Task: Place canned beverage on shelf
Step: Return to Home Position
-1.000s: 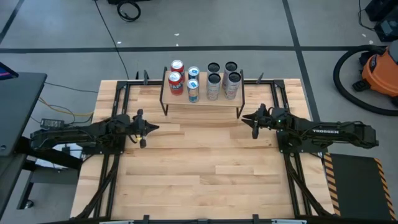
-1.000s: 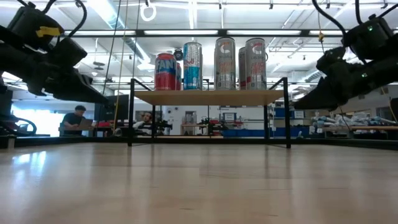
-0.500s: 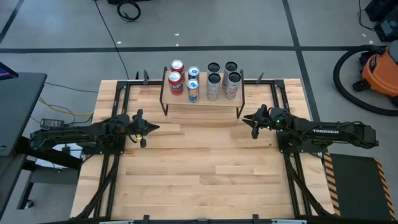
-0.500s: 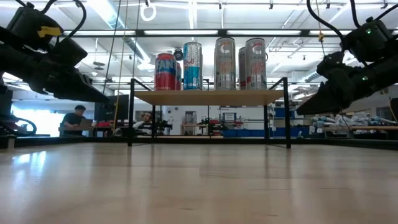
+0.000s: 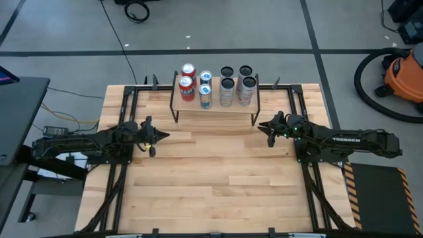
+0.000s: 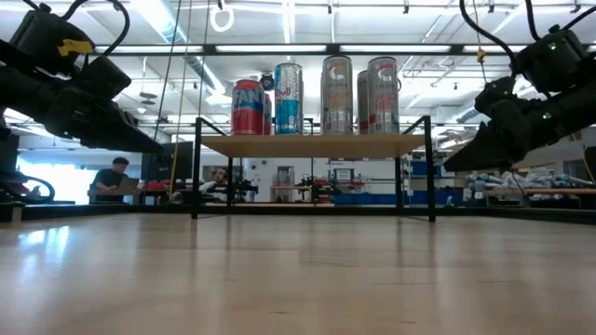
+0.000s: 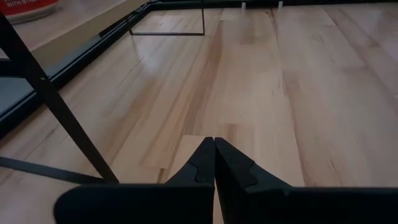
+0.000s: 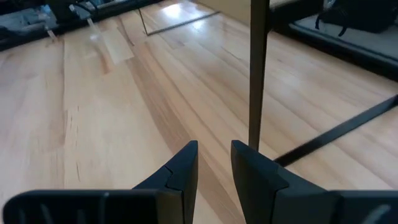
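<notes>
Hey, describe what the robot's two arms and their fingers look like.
Both are dark and jointed. The right arm carries white TROSSEN lettering and a small green light; the left arm shows a yellow tag in the low view. The left gripper and right gripper each have two black, wedge-shaped fingers.

A robotics lab: strip-lit benches (image 6: 521,194), a seated person (image 6: 114,174), an orange shop vacuum (image 5: 406,76).

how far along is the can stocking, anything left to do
Placing looks done: two red cans, two blue cans and four silver cans stand on the shelf. In hand: nothing; left gripper shut, right gripper slightly open, both empty, clear of the shelf. Left: likely just parking the arms.
</notes>
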Controlling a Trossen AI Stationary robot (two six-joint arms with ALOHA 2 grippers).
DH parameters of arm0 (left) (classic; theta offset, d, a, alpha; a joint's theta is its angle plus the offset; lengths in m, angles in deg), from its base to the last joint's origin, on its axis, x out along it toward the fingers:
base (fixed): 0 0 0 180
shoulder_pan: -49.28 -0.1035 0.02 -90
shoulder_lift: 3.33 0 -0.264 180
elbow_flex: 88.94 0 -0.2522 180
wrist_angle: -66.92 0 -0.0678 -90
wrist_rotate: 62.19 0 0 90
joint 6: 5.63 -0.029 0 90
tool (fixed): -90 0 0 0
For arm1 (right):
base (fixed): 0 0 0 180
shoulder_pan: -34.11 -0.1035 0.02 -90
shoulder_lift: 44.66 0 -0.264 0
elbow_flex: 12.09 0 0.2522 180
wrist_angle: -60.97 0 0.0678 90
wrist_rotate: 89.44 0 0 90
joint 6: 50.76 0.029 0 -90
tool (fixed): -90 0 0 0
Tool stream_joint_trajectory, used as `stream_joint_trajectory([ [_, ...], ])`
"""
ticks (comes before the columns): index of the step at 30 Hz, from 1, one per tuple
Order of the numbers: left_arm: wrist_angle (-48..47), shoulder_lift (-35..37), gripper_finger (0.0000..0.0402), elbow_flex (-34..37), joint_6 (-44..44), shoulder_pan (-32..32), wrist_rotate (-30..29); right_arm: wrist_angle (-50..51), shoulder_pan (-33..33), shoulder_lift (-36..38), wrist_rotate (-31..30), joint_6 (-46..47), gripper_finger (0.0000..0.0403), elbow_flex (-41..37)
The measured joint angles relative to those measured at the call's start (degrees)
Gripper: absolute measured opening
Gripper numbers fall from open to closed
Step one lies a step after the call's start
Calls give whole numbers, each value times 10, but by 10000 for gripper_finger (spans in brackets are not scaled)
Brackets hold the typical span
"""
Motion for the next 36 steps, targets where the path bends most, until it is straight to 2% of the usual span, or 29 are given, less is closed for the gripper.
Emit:
stream_joint_trajectory([
  [12, 5, 21, 9, 2, 1, 6, -1, -4, -11, 131, -1, 0, 104, 0],
  [19, 4, 71, 9, 2, 1, 73, 0, -5, -80, 211, 0, 0, 104, 0],
  [26, 4, 139, 9, 3, 1, 133, 1, -4, -108, 252, 0, 0, 104, 0],
  [32, 4, 205, 9, 3, 1, 150, 0, -4, -117, 290, 0, 0, 105, 0],
  [36, 16, 207, 9, 4, 1, 151, 0, -9, -117, 299, 0, 0, 105, 0],
])
